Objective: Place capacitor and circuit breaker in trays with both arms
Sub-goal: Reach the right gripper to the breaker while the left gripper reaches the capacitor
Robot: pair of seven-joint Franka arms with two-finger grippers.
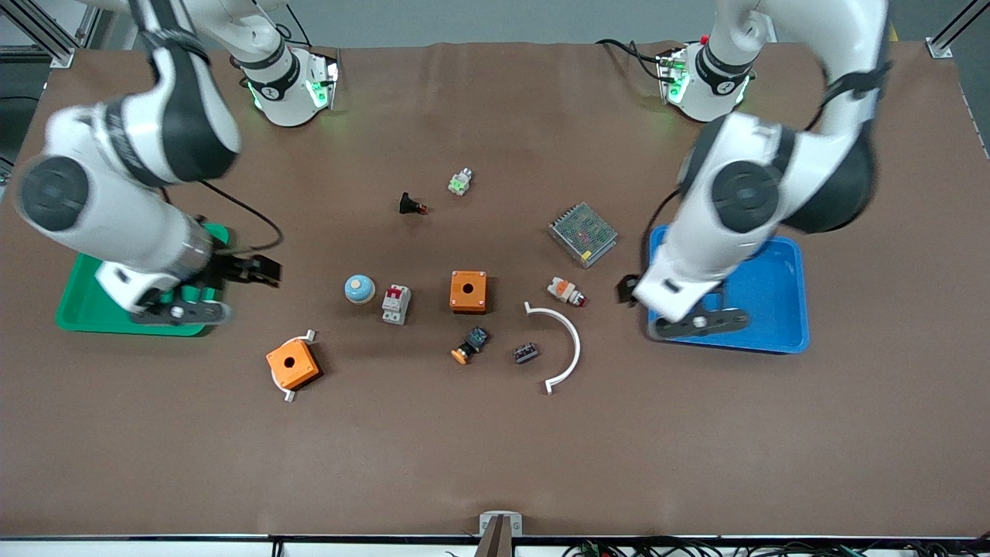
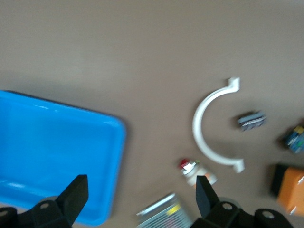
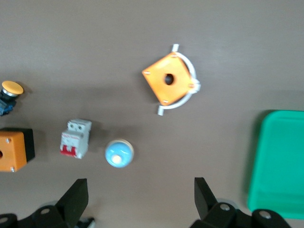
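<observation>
The capacitor (image 1: pixel 526 353), a tiny dark block with light marks, lies on the table beside a white arc; it also shows in the left wrist view (image 2: pixel 251 120). The circuit breaker (image 1: pixel 396 303), white-grey with red levers, lies between a blue dome and an orange box; it also shows in the right wrist view (image 3: pixel 75 138). My left gripper (image 1: pixel 626 290) (image 2: pixel 140 190) is open and empty, over the table at the blue tray's edge. My right gripper (image 1: pixel 259 271) (image 3: pixel 140 187) is open and empty, over the table beside the green tray.
A blue tray (image 1: pixel 781 329) sits at the left arm's end, a green tray (image 1: pixel 85 313) at the right arm's. Two orange boxes (image 1: pixel 469 291) (image 1: pixel 292 363), a blue dome (image 1: pixel 360 288), a white arc (image 1: pixel 568 340), a grey power supply (image 1: pixel 582 234) and several small parts lie between the trays.
</observation>
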